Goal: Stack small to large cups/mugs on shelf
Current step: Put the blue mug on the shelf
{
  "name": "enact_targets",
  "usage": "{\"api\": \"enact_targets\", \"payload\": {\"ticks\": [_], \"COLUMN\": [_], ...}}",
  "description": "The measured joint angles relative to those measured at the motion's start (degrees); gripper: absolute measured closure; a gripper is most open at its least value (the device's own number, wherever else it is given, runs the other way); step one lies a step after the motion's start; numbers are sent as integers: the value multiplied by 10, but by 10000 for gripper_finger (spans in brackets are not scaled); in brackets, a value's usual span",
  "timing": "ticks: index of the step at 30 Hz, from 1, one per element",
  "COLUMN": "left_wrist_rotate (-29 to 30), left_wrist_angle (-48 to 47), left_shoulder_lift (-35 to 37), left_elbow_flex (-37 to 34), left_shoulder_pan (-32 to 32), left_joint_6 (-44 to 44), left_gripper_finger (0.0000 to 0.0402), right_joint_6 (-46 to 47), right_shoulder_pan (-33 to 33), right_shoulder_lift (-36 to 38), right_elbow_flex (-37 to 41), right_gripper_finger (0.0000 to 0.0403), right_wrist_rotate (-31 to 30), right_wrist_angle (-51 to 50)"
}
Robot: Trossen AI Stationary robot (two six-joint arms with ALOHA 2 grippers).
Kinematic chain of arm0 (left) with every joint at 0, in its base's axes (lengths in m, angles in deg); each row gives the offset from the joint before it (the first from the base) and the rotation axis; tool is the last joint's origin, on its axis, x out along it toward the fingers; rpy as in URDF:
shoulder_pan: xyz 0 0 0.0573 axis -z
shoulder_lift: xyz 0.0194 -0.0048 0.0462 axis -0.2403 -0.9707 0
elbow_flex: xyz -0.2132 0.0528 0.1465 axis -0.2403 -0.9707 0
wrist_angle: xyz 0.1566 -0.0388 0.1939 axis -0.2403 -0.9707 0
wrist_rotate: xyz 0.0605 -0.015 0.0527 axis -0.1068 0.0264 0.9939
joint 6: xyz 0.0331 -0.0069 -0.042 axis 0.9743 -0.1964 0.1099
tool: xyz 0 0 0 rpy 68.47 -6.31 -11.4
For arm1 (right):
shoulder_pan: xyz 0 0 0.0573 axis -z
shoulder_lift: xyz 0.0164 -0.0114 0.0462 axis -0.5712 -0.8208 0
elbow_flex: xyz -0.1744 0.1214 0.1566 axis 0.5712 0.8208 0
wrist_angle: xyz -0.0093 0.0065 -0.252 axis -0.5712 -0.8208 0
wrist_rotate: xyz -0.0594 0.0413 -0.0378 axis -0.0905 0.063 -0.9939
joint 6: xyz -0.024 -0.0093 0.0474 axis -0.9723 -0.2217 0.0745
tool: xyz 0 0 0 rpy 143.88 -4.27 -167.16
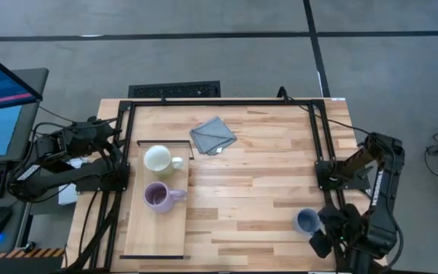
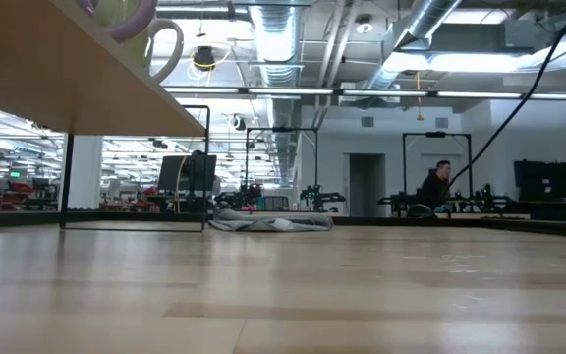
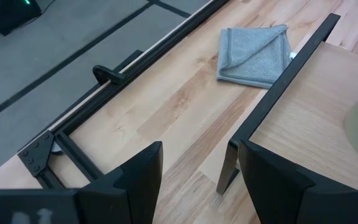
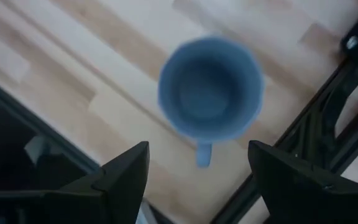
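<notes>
1. Pale-wood shelf (image 1: pixel 154 236) lies along the table's left side, one in all, framed by thin dark edges.
2. Three mugs: cream mug (image 1: pixel 158 159) and purple mug (image 1: pixel 157 196) stand on the shelf, apart from each other; blue mug (image 1: pixel 306 221) stands upright on the table (image 1: pixel 257 198) near its front right corner.
3. One grey cloth (image 1: pixel 213 135) lies folded just beyond the shelf's far end.
4. Right gripper (image 1: pixel 333 236) hangs just beside the blue mug, fingers spread wide, holding nothing.
5. Left gripper (image 1: pixel 116 138) waits at the table's left edge by the shelf's far corner, fingers apart and empty.
6. Open tabletop spans the middle, between shelf and blue mug.
</notes>
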Motion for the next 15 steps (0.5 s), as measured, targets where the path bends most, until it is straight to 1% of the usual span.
{"api": "enact_targets", "payload": {"ticks": [7,11,15], "left_wrist_rotate": [0,0,0], "left_wrist_angle": [0,0,0], "left_shoulder_lift": [0,0,0], "left_elbow_flex": [0,0,0], "left_shoulder_pan": [0,0,0], "left_joint_6": [-6,-7,-8], "left_gripper_finger": [199,199,199], "right_joint_6": [12,14,15], "right_shoulder_pan": [-5,-5,-5], "right_shoulder_lift": [0,0,0], "right_elbow_flex": [36,68,96], "right_gripper_finger": [106,106,106], "right_wrist_rotate": [51,64,65], "right_wrist_angle": [57,97,142]}}
